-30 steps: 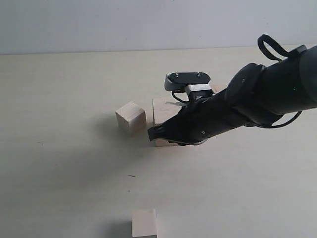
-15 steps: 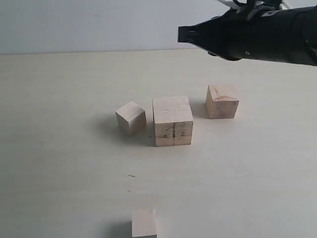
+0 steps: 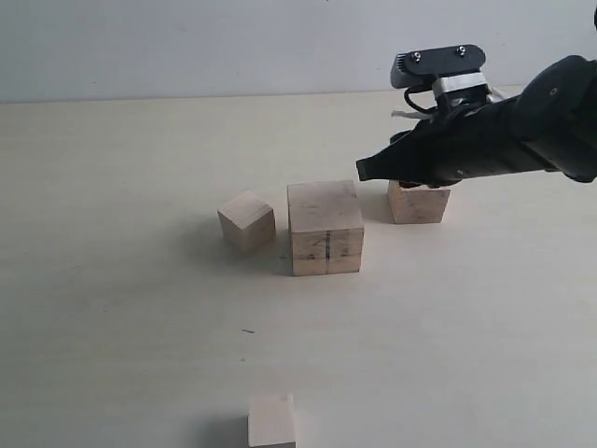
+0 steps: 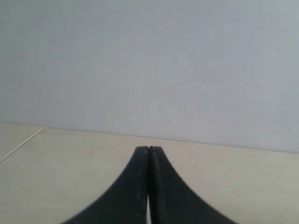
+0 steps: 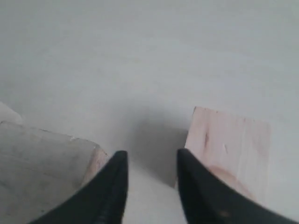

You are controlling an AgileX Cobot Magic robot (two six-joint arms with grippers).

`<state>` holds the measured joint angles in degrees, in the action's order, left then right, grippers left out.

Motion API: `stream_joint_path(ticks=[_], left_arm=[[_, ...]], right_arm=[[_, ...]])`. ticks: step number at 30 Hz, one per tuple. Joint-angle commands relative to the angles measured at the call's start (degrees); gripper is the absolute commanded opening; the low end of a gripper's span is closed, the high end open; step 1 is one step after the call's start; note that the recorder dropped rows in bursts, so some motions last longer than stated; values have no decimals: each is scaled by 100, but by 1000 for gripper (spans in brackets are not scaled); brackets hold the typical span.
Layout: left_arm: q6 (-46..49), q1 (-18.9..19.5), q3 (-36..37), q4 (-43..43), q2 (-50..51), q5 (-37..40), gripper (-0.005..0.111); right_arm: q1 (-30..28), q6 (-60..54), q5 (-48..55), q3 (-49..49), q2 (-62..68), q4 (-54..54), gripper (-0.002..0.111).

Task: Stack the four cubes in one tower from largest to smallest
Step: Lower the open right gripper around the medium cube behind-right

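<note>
The largest cube [image 3: 325, 229], with a dark line on its front face, stands mid-table. The curved-grain cube [image 3: 420, 203] sits to its back right, partly hidden by my right arm. A smaller cube [image 3: 247, 220] rests to the left of the largest, and another small cube [image 3: 271, 422] lies at the near edge, cut off. No cube is stacked. My right gripper [image 3: 366, 171] hangs open over the gap between the largest cube [image 5: 42, 168] and the curved-grain cube [image 5: 233, 144], holding nothing [image 5: 150, 158]. My left gripper [image 4: 148, 150] is shut and empty, out of the exterior view.
The pale tabletop [image 3: 140, 317] stretches wide to the left and front of the cubes. A plain wall [image 3: 187, 47] closes the far side. The right arm's black body covers the back right corner.
A second ago the right gripper was low over the largest cube. It then rose high, and has now come down by the curved-grain cube. The cubes have not moved.
</note>
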<state>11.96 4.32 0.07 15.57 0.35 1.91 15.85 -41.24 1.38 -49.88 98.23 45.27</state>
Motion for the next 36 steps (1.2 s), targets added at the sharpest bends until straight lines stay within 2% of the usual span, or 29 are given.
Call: stream_joint_path(ticks=[1, 3, 4, 8, 11, 16, 18, 20, 22, 24, 26, 28, 30, 33, 36], left_arm=[[11, -26, -7, 30, -35, -2, 0], [11, -26, -7, 30, -35, -2, 0], [11, -26, -7, 30, -35, -2, 0], [11, -26, -7, 30, -35, -2, 0], [11, -26, -7, 30, -35, -2, 0], [11, -26, -7, 30, -35, -2, 0], [11, -26, -7, 30, -35, -2, 0], [11, -26, -7, 30, -35, -2, 0], [11, -26, -7, 30, -35, -2, 0], [11, -26, -7, 30, -35, -2, 0], [11, -26, -7, 30, -35, -2, 0], [11, -26, -7, 30, -35, -2, 0], [11, -26, -7, 30, -35, -2, 0], [11, -26, -7, 30, -35, -2, 0], [11, -26, -7, 30, -35, -2, 0]], right_arm=[[-35, -106, -499, -182, -14, -389, 85], [-35, -289, -751, -245, -14, -400, 103], [-35, -453, -762, -293, -14, -400, 105], [-35, -1122, -720, -377, -14, -383, 105], [-35, -1095, -720, -377, -14, -97, 105], [-35, -1095, -689, -377, -14, 1799, 105], [-35, -1107, -431, -377, -14, 2072, 105], [-35, -1403, -41, -377, -14, 1669, 105], [-35, -2138, 511, -390, -14, 687, 105], [-35, -2679, 1071, -390, -14, -902, 105], [-35, -2635, 1330, -390, -14, -2448, 105], [-54, -1972, 1265, -390, 0, -3727, 105], [-137, -707, 869, -390, 10, -4573, 105], [-335, 1599, 136, -390, -19, -4586, 105], [-559, 4157, 154, -390, -95, -4062, 105]])
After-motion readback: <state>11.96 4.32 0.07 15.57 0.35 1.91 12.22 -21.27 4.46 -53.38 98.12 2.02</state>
